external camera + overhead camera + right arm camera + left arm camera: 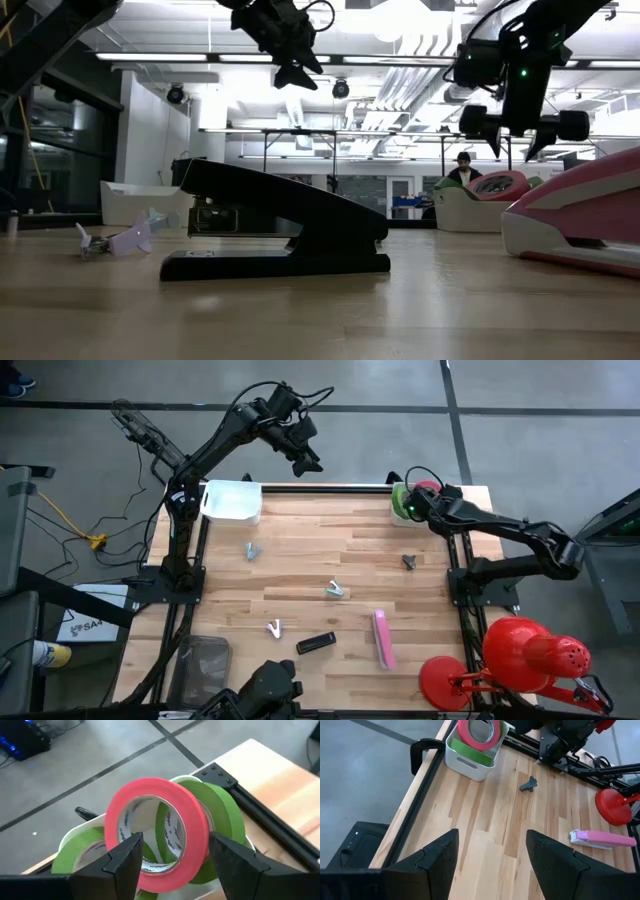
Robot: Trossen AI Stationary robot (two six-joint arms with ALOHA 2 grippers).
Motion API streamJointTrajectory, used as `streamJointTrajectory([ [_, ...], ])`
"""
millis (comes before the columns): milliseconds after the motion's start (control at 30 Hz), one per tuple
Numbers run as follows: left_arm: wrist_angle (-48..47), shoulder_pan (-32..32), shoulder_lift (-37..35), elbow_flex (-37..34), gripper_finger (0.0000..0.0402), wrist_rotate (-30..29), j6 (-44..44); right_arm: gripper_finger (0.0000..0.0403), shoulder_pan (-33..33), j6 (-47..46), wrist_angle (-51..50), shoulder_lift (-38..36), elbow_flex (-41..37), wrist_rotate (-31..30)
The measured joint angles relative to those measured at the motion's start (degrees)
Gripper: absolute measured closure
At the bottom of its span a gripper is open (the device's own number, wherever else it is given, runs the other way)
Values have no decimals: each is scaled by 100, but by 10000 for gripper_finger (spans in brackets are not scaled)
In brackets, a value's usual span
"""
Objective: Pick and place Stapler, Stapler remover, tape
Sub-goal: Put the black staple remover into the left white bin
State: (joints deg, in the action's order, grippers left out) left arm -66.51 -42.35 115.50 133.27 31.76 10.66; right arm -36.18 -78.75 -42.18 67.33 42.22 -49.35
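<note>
A red tape roll (pixel 192 820) stands on edge among green tape rolls (pixel 227 812) in a white bin (pixel 470 767) at the table's far right corner. My right gripper (pixel 172 862) hangs open just above that bin (pixel 398 512), its fingers either side of the red roll without touching it. A black stapler (pixel 316 644) and a pink stapler (pixel 383 638) lie near the table's front. Silver staple removers (pixel 335 590) and a dark one (pixel 409 561) lie mid-table. My left gripper (pixel 308 460) is open, raised high beyond the far edge.
A second white bin (pixel 232 500) stands at the far left corner. A red desk lamp (pixel 520 655) sits at the near right corner, beside the right arm's base. A dark tray (pixel 200 665) sits at the near left. Bare wood lies between the scattered things.
</note>
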Motion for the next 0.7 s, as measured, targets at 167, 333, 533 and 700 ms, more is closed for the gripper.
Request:
streamJointTrajectory([
  [167, -8, 0, 0, 0, 173, -12, -44, 187, 15, 1027, 364, -281, 0, 27],
  [333, -8, 0, 0, 0, 173, -136, -79, 187, 74, 2260, 878, -602, 0, 276],
  [533, -8, 0, 0, 0, 173, -148, -113, 187, 72, 3724, 1434, -811, 2, 1201],
  [700, -8, 0, 0, 0, 173, -148, -114, 187, 74, 4643, 1506, -811, 2, 2268],
])
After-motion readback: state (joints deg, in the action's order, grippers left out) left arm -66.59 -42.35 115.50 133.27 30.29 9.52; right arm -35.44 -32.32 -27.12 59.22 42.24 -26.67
